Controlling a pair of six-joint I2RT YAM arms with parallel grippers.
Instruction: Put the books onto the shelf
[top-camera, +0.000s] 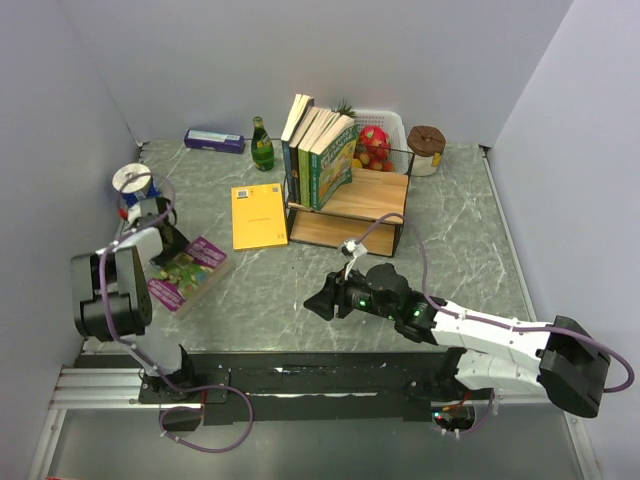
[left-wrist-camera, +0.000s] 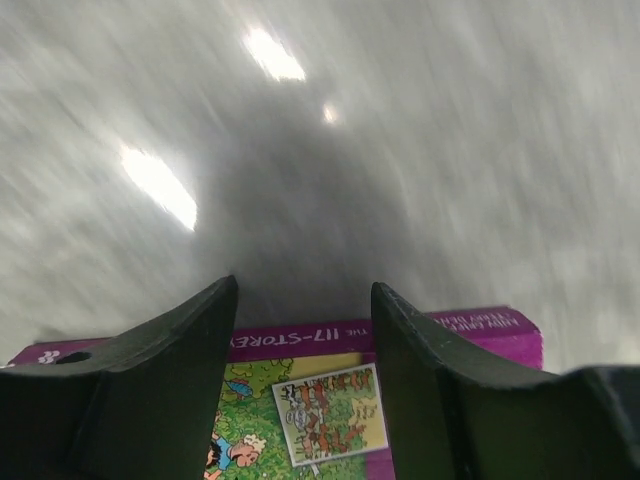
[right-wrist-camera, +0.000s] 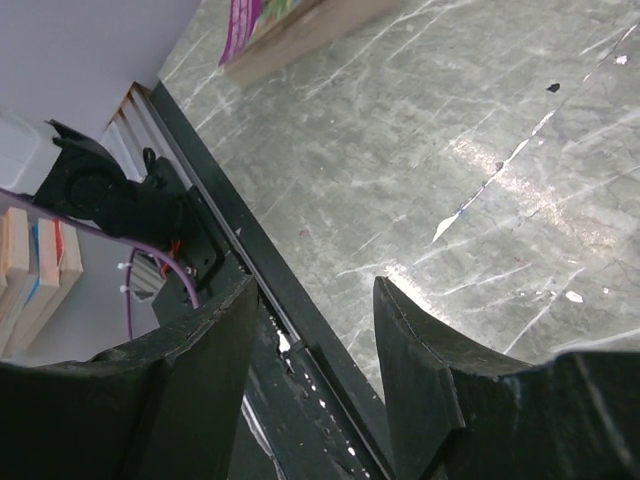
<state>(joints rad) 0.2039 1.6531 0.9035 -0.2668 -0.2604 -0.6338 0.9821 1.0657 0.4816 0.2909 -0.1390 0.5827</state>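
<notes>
Overhead and close left-wrist views share the purple book (top-camera: 190, 272).

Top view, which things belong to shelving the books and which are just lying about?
Job: purple cartoon paperback; yellow paperback; upright shelved books; light wooden black-framed shelf.
Lying about: green glass bottle; flat blue box; white plastic fruit basket; brown-lidded jar.

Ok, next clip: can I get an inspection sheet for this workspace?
Surface: grey marbled table.
Job's things: shelf carries several leaning books on its top tier; yellow book lies flat beside it; purple book at far left.
Clutter: green bottle, blue box, white basket, jar.
Grippers: left gripper open over purple book; right gripper open, empty.
Cables: purple cable loops by the bases.
Surroundings: plain walls.
</notes>
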